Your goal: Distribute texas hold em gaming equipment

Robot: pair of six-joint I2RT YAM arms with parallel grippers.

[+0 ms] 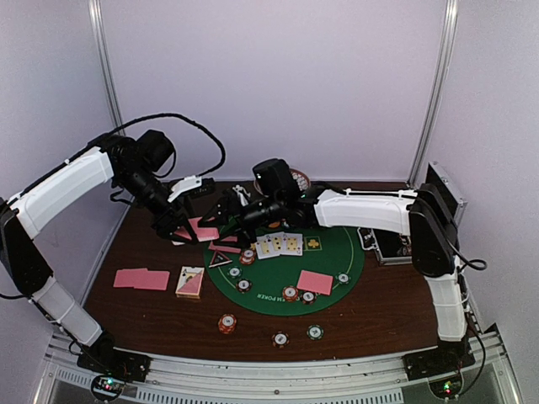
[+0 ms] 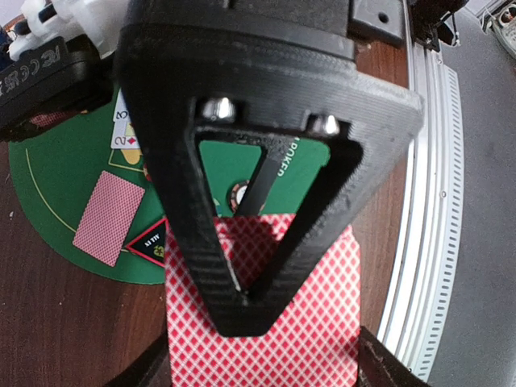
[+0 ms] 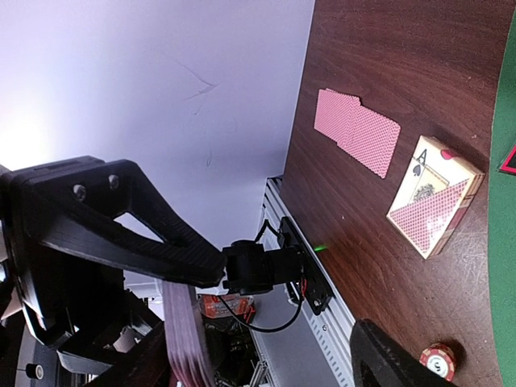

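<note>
Pink-backed playing cards (image 2: 314, 326) sit pinched in left gripper (image 1: 175, 227) above wooden table (image 1: 379, 313).

Even soft lighting, faint shadows, wrist foregrounds blurred

A black finger (image 2: 201, 266) covers part of the pink-backed card (image 2: 322, 347), which runs off the picture's bottom edge. The edge-on card stack (image 3: 184, 339) is likewise cut off below.

I count nine poker chips (image 1: 290, 293), one boxed deck (image 1: 190, 282), one triangle marker (image 1: 220, 259), two overlapped pink-backed cards (image 1: 141, 279) at nine o'clock, and a single face-down card (image 1: 315, 282) at five o'clock on the mat (image 1: 337, 257).
</note>
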